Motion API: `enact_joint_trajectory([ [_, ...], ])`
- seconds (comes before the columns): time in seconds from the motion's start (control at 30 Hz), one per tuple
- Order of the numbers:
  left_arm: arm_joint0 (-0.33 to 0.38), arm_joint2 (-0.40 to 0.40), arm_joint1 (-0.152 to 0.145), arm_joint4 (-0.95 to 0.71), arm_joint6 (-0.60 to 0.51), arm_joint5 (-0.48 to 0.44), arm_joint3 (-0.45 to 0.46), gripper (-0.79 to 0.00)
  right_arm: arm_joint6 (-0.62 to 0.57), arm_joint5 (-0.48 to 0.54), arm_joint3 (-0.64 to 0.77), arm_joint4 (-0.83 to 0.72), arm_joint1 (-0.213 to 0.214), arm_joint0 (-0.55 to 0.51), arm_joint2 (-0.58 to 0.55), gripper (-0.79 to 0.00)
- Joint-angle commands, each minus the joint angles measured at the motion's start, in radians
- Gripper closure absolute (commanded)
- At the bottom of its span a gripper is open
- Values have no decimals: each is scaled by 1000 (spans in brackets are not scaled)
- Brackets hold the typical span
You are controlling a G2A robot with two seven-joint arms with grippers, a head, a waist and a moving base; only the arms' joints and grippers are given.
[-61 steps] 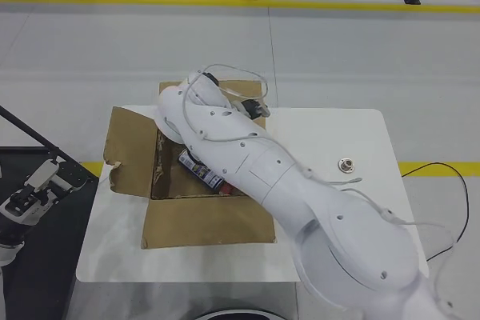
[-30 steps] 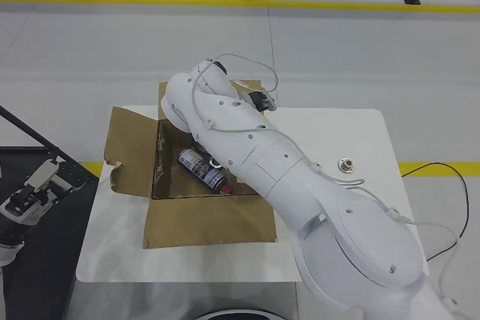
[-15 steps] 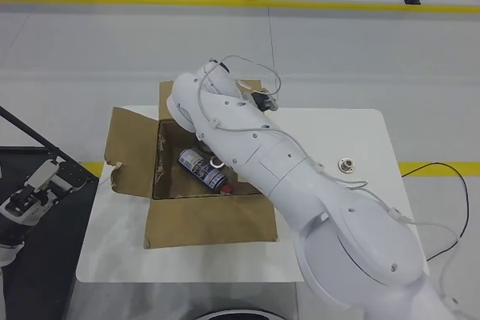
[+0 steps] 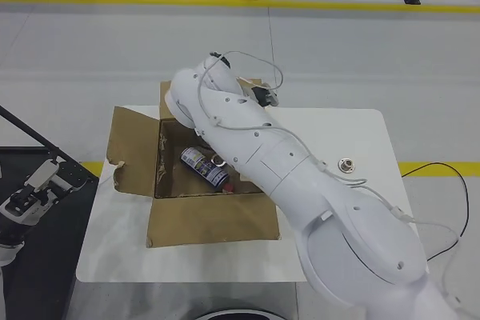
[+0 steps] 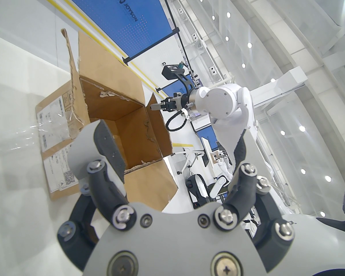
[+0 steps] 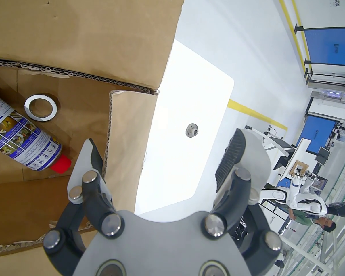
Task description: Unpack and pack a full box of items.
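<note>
An open cardboard box (image 4: pixel 128 152) stands on the white table (image 4: pixel 336 136) with its flaps spread. Inside lie a spray can (image 4: pixel 204 164) with a red cap (image 6: pixel 60 164) and a silver ring (image 6: pixel 40 107). My right gripper (image 4: pixel 262 98) is at the box's far right corner. It is open (image 6: pixel 161 156), with nothing between its fingers. My left gripper (image 4: pixel 48 170) stays off the table's left side, open (image 5: pixel 175 150) and holding nothing, facing the box (image 5: pixel 112 110).
A small round metal part (image 4: pixel 346 166) lies on the table to the right of the box, also in the right wrist view (image 6: pixel 192 130). A black surface (image 4: pixel 32 264) sits under the left arm. The near right of the table is bare.
The right arm has swung toward the box's far right corner, uncovering more of the can. The box has slid slightly to the right. The left arm has stayed still.
</note>
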State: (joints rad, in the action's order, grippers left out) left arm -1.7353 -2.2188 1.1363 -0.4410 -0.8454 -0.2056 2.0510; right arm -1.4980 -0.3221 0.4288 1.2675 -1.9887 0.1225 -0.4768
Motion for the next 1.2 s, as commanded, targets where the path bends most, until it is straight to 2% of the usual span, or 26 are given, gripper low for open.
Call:
enact_joint_trajectory([
  [0.0,0,0,0,0,0,0,0,-785,1,-1,4,7,0,-2,-11,-785],
  [0.17,0,0,0,0,0,0,0,-785,11,-11,76,25,14,-25,-43,-785],
  [0.33,1,5,0,-15,10,-13,36,-785,62,-3,183,44,57,-59,-107,-785],
  [0.5,5,6,-3,-22,4,-9,103,-785,138,44,379,81,134,-146,-227,-785],
  [0.63,27,39,-8,4,2,20,145,-785,173,138,667,152,223,-311,-393,-785],
  [0.73,54,90,-14,60,7,59,161,-785,163,257,951,220,285,-494,-533,-785],
  [0.87,110,185,-22,153,31,128,164,-785,179,434,1249,207,334,-711,-694,-785],
  [1.03,192,316,-32,258,40,212,159,-785,242,580,1419,127,364,-861,-830,-785],
  [1.17,262,426,-41,357,-13,276,152,-785,292,626,1460,91,378,-924,-891,-785],
])
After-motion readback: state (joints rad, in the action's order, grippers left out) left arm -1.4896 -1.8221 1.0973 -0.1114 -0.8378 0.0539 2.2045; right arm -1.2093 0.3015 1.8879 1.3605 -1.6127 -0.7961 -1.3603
